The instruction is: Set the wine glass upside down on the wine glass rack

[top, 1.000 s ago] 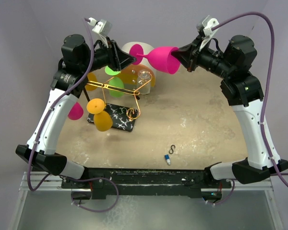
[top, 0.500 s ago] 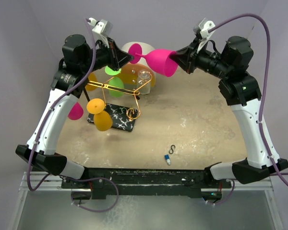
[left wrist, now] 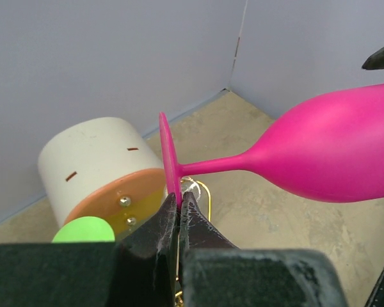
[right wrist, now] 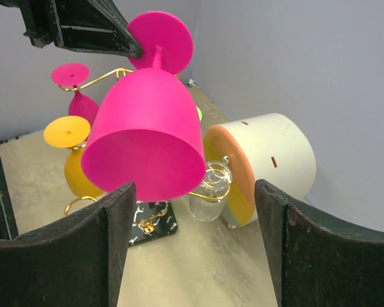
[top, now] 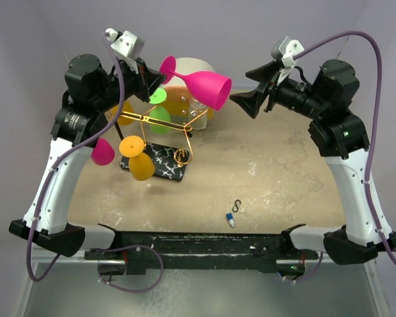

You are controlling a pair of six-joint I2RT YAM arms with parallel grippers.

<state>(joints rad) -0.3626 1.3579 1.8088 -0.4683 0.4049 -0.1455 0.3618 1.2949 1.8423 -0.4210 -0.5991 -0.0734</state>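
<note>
The left hand (left wrist: 179,208) pinches the pink glass (top: 201,84) by its foot, ready to hang it on the gold rack (top: 160,122); the right hand (top: 243,86) is open.

1. You have bright, even, soft light in all three views.
2. Ahead of the left claw (left wrist: 179,203), the wine glass (left wrist: 333,150) is sharp and shows only a dull sheen.
3. That claw's fingers (left wrist: 201,233), close to your lens, blur.
4. The right claw (right wrist: 193,188) has soft-edged fingers (right wrist: 64,256) too.
5. Below both claws, the table (top: 270,172) carries only faint shadows.
</note>
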